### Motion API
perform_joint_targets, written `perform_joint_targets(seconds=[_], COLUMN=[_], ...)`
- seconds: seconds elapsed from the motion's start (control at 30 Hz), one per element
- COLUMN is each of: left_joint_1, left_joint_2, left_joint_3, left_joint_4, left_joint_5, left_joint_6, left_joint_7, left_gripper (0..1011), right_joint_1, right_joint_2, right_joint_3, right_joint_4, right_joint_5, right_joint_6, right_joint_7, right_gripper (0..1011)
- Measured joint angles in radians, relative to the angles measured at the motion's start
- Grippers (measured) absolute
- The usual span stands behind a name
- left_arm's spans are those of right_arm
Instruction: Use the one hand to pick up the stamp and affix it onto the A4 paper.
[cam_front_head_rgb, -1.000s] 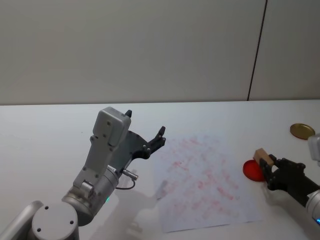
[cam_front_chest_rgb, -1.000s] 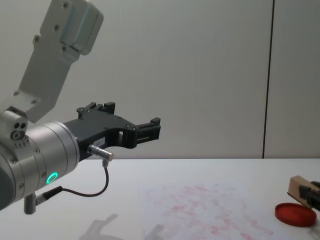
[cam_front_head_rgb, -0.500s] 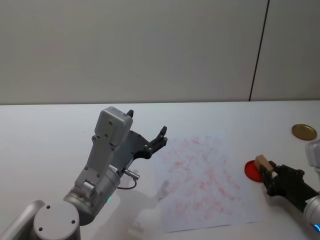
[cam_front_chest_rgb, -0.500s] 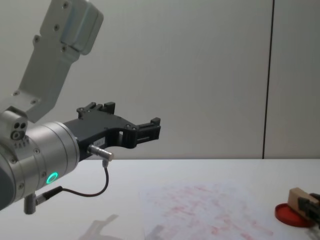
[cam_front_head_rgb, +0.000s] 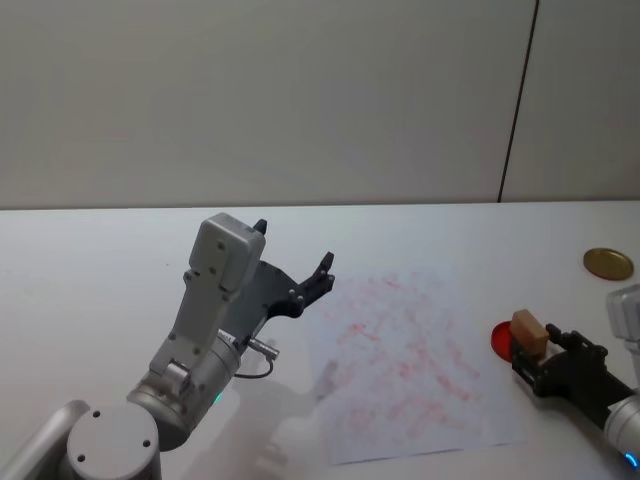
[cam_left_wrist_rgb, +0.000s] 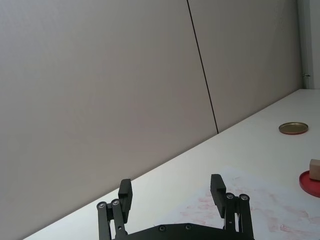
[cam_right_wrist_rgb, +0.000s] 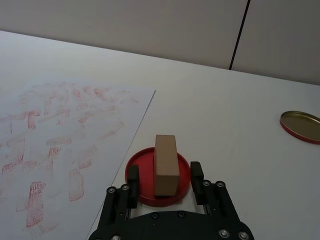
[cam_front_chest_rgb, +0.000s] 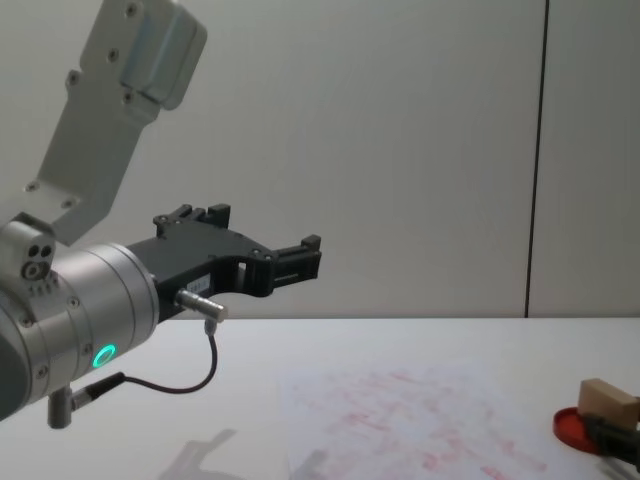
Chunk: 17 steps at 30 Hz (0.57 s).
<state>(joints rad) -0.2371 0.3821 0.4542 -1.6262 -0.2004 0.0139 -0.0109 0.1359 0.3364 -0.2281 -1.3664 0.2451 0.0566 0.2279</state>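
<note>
Lower now than a sec ago: the stamp (cam_front_head_rgb: 527, 332) sits on the red ink pad (cam_front_head_rgb: 504, 338) at the lower right of the head view, w/ the right hand (cam_right_wrist_rgb: 162, 176) around it. Its fingers (cam_right_wrist_rgb: 133, 178) stand a bit off each side, not gripping. A4 paper (cam_front_head_rgb: 403, 363) lies just left of the pad. Left hand (cam_front_chest_rgb: 262, 252) is parked up high at left, fingers wide open.

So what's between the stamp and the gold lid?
Bare white table, as the right wrist view shows. The stamp stands on the red ink pad; the gold lid lies apart.
</note>
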Motion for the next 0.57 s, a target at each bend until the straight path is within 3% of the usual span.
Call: perform_joint_targets(seconds=[0.37, 0.57], left_joint_1=[0.0, 0.0], left_joint_2=[0.0, 0.0], left_joint_3=[0.0, 0.0], left_joint_4=[0.0, 0.0], left_joint_5=[0.0, 0.0], left_joint_6=[0.0, 0.0], left_joint_7=[0.0, 0.0], left_gripper=[993, 993], right_joint_1=[-0.017, -0.041], right_joint_2=[0.001, 0.006], right_joint_3=[0.001, 0.001], right_joint_4=[-0.046, -0.107], right_joint_5=[0.005, 0.01], right_joint_6=[-0.033, -0.045], right_joint_7=[-0.018, -0.044], right_gripper=[907, 1001])
